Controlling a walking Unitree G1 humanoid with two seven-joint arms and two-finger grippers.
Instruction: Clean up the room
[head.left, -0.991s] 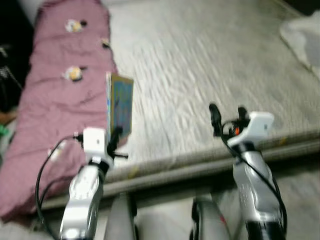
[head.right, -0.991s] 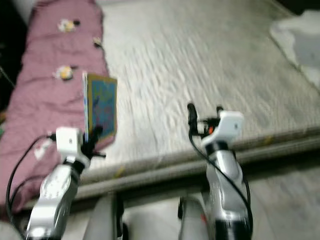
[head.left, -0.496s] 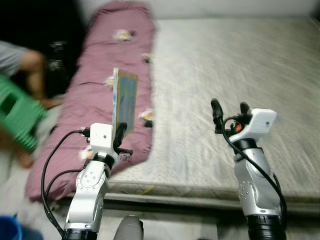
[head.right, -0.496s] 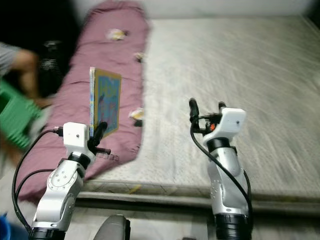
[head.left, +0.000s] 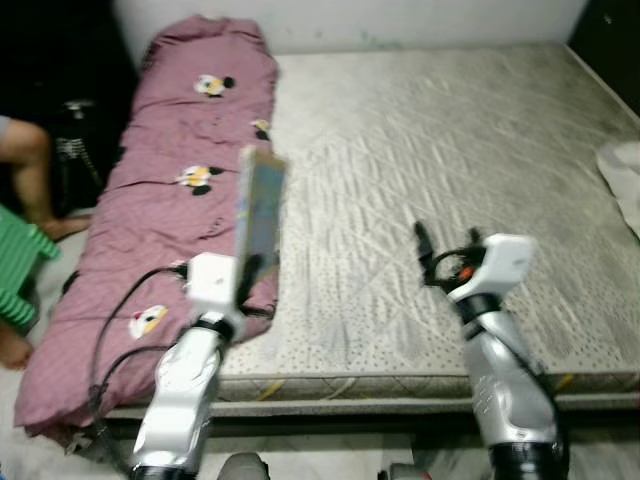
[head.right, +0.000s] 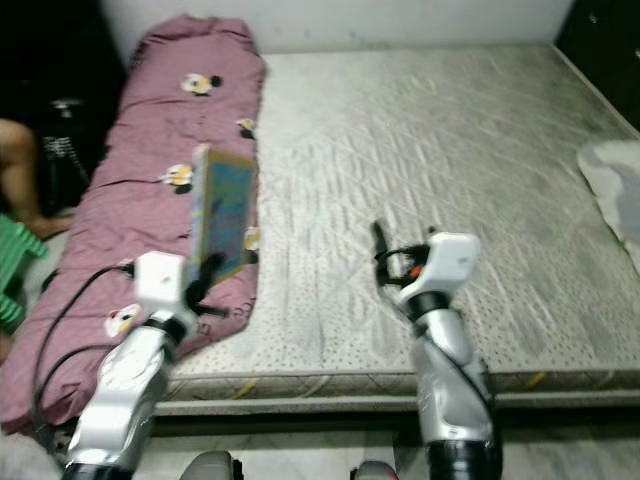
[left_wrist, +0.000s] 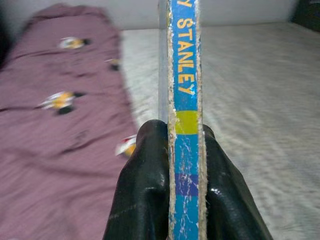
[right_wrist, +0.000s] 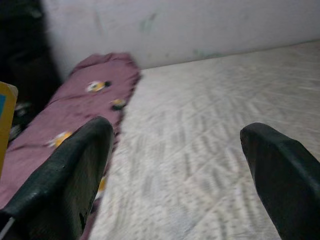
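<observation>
View swung since earlier; book unchanged, upright, clamped in left gripper fingers. Right gripper fingers apart, empty. Carrying step; needs a drop-off spot.

bare mattress, green stool, perhaps plastic

The book looks like worn cardboard, spine edges frayed. Glossy black fingers pinch it. The mattress is quilted matt cloth; the maroon blanket soft, printed fabric.
</observation>
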